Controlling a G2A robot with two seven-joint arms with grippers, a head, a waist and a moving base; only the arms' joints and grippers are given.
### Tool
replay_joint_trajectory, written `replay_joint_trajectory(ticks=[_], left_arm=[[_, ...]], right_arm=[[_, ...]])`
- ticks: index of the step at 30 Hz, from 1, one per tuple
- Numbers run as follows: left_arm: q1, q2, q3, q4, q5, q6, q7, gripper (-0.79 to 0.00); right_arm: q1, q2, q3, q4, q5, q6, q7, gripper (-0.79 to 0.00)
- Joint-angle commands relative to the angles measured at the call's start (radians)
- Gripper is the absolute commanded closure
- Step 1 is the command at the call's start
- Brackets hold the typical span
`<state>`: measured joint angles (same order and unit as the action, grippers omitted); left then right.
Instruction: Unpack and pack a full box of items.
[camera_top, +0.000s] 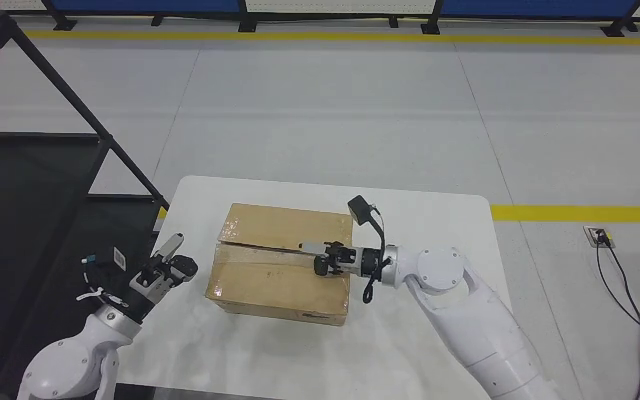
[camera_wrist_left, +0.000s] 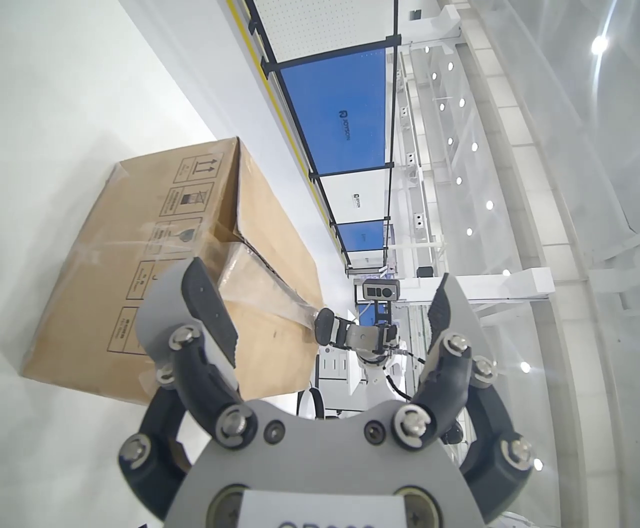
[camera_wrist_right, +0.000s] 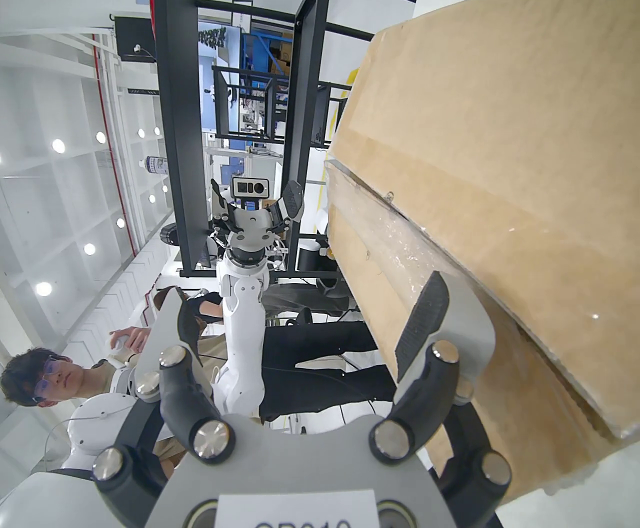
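The right hand (camera_top: 318, 258) is held spread apart on top of the closed cardboard box (camera_top: 270, 285), near the right end of its clear-taped seam (camera_top: 262, 246). The left hand (camera_top: 170, 256) is held open just left of the box, apart from it. The box is set mid-way across the white desk (camera_top: 440, 225).

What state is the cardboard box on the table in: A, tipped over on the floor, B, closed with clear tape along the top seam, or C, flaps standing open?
B: the cardboard box sits closed on the table, with clear tape running along its top seam.
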<state>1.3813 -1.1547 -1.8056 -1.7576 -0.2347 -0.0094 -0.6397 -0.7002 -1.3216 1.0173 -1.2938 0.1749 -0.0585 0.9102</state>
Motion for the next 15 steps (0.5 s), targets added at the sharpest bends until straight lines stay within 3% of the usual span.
replay_joint_trajectory(ticks=[1,10,15], left_arm=[[0.001,0.001,0.004,0.000,0.001,0.000,0.002,-0.785],[0.000,0.005,0.024,0.004,0.007,0.003,0.009,-0.785],[0.000,0.007,0.034,0.019,0.012,0.006,0.014,-0.785]], right_arm=[[-0.009,0.003,0.005,-0.011,-0.007,0.007,-0.004,-0.785],[-0.030,0.007,0.007,-0.034,-0.059,0.069,-0.065,-0.785],[-0.043,0.004,0.007,-0.039,-0.060,0.037,-0.112,-0.785]])
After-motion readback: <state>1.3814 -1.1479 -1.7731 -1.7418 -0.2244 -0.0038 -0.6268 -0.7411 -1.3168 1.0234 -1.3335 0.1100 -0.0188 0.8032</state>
